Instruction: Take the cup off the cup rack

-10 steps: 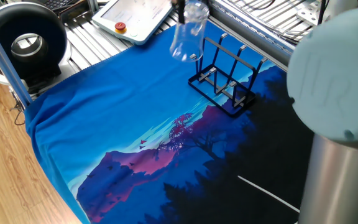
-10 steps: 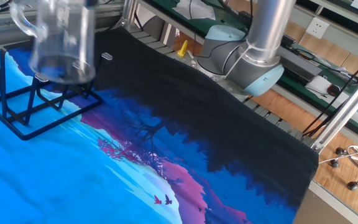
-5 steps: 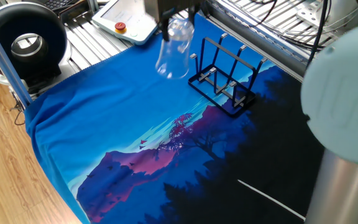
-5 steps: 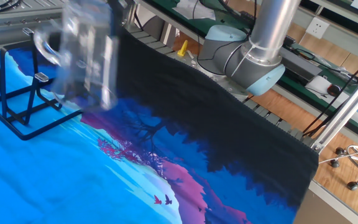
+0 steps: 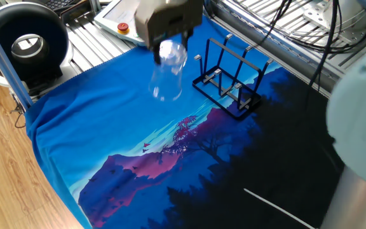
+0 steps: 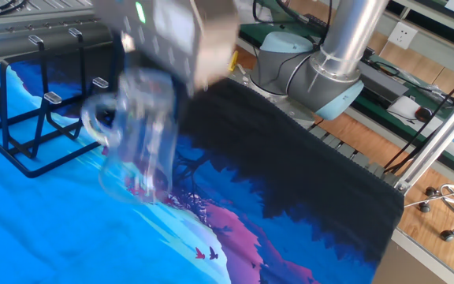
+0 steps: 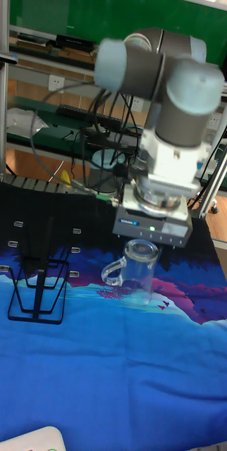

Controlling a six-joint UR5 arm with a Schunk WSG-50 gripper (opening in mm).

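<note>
The gripper [image 7: 146, 239] has the cup [image 7: 137, 271] pinched near its base — the clear cup hangs straight below it, handle sticking out sideways, held up off the blue printed cloth [image 5: 107, 127]. The cup rack [image 7: 37, 282] stands well off to one side of the gripper, bare pegs upright — cup and rack are fully apart. In both table views the cup is blurred.

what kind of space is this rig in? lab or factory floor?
Most likely a robotics lab or test cell. Aluminium frame posts, cable-strewn shelving behind the arm, an office chair base on wood flooring, and a printed cloth over the table all suggest research bench rather than production line.
</note>
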